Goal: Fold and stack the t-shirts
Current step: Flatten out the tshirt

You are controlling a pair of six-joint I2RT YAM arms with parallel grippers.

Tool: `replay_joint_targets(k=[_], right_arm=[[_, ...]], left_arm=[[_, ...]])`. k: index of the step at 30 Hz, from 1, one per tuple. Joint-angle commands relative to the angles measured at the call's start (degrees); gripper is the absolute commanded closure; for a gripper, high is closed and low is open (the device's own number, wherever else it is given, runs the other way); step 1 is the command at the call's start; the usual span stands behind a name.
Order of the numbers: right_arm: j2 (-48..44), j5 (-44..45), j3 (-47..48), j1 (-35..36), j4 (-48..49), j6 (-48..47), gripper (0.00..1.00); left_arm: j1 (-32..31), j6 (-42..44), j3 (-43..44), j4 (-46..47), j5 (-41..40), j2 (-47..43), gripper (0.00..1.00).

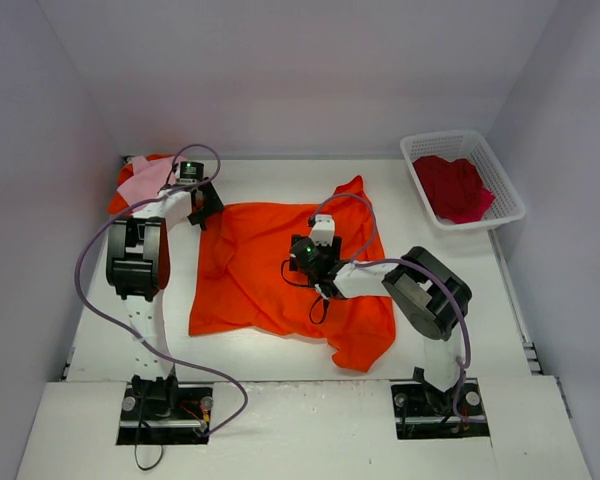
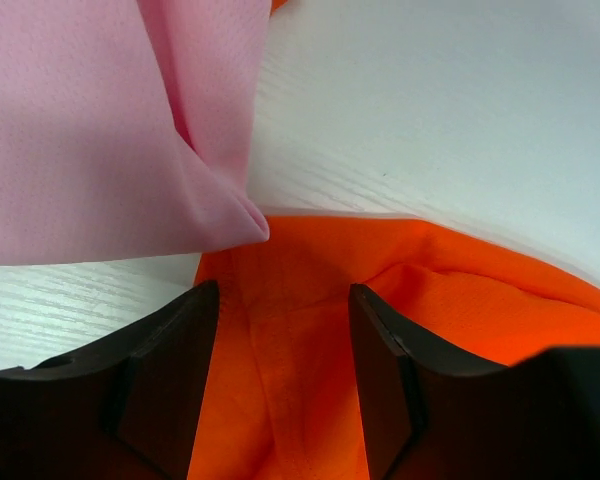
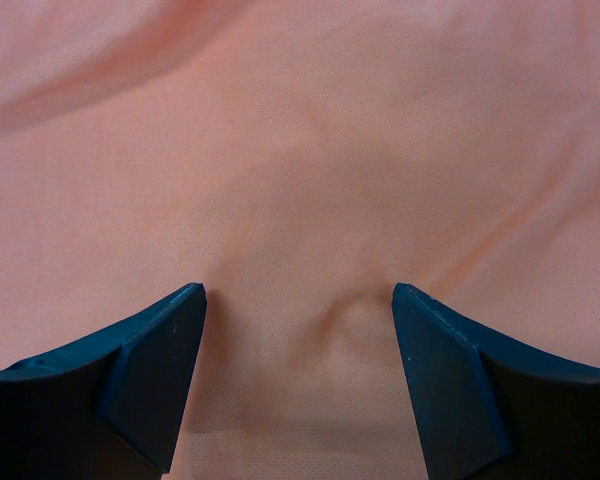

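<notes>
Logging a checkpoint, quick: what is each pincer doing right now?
Left pincer: open, over the edge of the orange shirt, holding nothing.
Right pincer: open, over the orange shirt, holding nothing.

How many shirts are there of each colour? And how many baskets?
Pink shirts: 1
Orange shirts: 1 (orange cloth under the pink one may be another)
Red shirts: 1, in the basket
Baskets: 1
Total: 4 things

Bright orange cloth t-shirt [image 1: 260,270] lies spread in the middle; pale pink cloth t-shirt [image 1: 145,180] sits at its far-left corner; deep crimson cloth t-shirt [image 1: 455,187] lies in the white plastic lattice basket [image 1: 480,222], far right.
</notes>
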Motion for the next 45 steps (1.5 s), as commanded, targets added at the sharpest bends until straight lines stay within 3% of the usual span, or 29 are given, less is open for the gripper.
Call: replay_joint_targets(k=[1, 14, 18, 22, 45], right_arm=[[5.9, -10.8, -3.2, 1.4, -12.3, 5.4, 0.29], [6.5, -10.9, -3.0, 1.6, -12.3, 5.5, 0.29], [6.7, -10.9, -3.1, 1.6, -12.3, 5.6, 0.29], [6.8, -10.9, -3.0, 1.5, -12.3, 5.5, 0.29], [7.1, -11.3, -2.5, 2.0, -12.4, 5.6, 0.3]], left_arm=[[0.2, -0.9, 3.3, 1.3, 1.2, -2.0, 0.51], [0.3, -1.4, 3.0, 2.1, 2.2, -1.6, 0.54], [0.2, -1.7, 2.3, 3.0, 2.8, -1.3, 0.73], [0.2, -1.7, 2.2, 2.9, 2.7, -1.5, 0.82], [0.0, -2.3, 6.1, 0.7, 4.7, -5.9, 0.86]])
